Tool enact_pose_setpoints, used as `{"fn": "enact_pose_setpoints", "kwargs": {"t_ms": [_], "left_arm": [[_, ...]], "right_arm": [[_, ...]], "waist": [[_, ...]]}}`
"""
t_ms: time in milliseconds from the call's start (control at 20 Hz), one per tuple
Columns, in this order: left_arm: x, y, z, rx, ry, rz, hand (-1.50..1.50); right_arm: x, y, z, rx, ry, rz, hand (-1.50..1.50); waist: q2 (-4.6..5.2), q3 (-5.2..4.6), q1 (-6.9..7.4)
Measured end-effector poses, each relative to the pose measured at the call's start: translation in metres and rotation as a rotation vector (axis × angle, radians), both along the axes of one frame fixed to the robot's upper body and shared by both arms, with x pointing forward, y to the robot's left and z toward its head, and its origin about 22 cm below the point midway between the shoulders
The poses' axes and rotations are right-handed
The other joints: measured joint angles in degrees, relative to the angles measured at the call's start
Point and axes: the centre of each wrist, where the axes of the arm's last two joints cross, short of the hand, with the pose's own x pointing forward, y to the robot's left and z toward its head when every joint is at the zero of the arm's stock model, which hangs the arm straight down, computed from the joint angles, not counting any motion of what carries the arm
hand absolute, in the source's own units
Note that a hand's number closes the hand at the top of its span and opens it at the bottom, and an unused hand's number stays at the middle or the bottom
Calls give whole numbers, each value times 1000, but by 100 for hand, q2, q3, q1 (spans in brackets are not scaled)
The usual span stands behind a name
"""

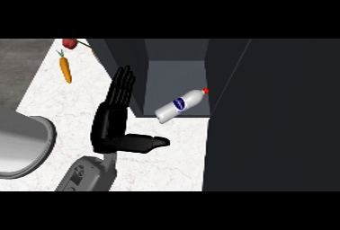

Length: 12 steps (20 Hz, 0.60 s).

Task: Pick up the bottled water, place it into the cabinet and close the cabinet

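Bottled water (180, 104): lying tilted inside the open cabinet (174, 76), red cap toward the right wall.
Left robot hand (113, 117): fingers straight and together, thumb out sideways, beside the cabinet's left wall; holds nothing.
Tabletop (66, 108): white marble.
Carrot (65, 68): far left, well apart.
Red item (69, 43): top edge, perhaps a vegetable.
Dark panel (272, 112): fills the right side.

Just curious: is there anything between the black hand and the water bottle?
In the head view, only the cabinet's dark side wall stands between the left hand and the bottle.
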Motion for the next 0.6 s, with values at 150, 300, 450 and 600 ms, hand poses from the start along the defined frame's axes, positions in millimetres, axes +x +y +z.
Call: {"fn": "enact_pose_setpoints", "kwargs": {"t_ms": [150,300,450,600], "left_arm": [[-18,8,10,-28,-33,-4,-150],[-45,11,14,-52,-41,-19,-150],[-64,12,20,-72,-35,-49,-150],[-87,15,25,-86,-37,-80,-150]], "right_arm": [[0,4,-4,-3,3,8,-150],[-5,2,1,-10,-3,7,-150],[-7,2,2,-40,-10,22,-150],[-9,2,1,-92,-15,72,150]], "waist": [[-9,1,7],[-14,3,10],[-14,3,5],[-17,3,16]]}}
